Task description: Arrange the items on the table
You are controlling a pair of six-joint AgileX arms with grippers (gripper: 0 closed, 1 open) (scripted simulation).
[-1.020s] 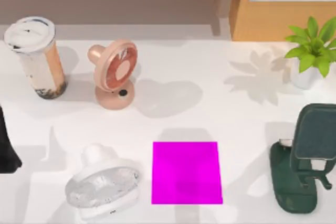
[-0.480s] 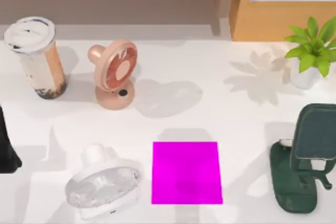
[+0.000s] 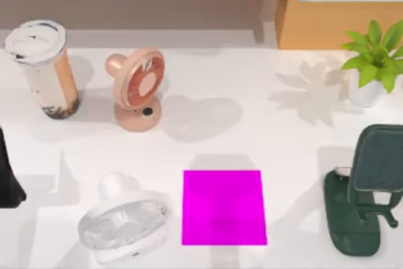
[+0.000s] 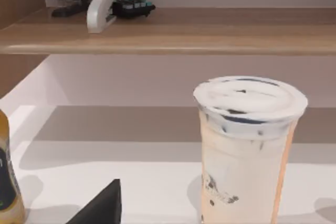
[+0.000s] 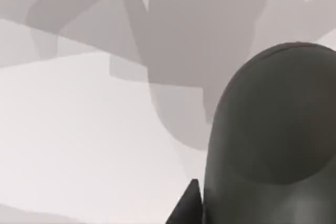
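The drink cup, white-lidded with a brownish-cream body, stands upright at the table's far left back; the left wrist view has it close ahead. My left gripper is a dark shape at the left edge, nearer the front than the cup and apart from it. The dark green stand is at the front right. My right gripper is out of the top view, and in the right wrist view a dark rounded shape looms very close.
A pink desk fan stands right of the cup, and a white fan lies at the front left. A magenta square mat sits front centre. A potted plant is back right. A wooden shelf runs behind the table.
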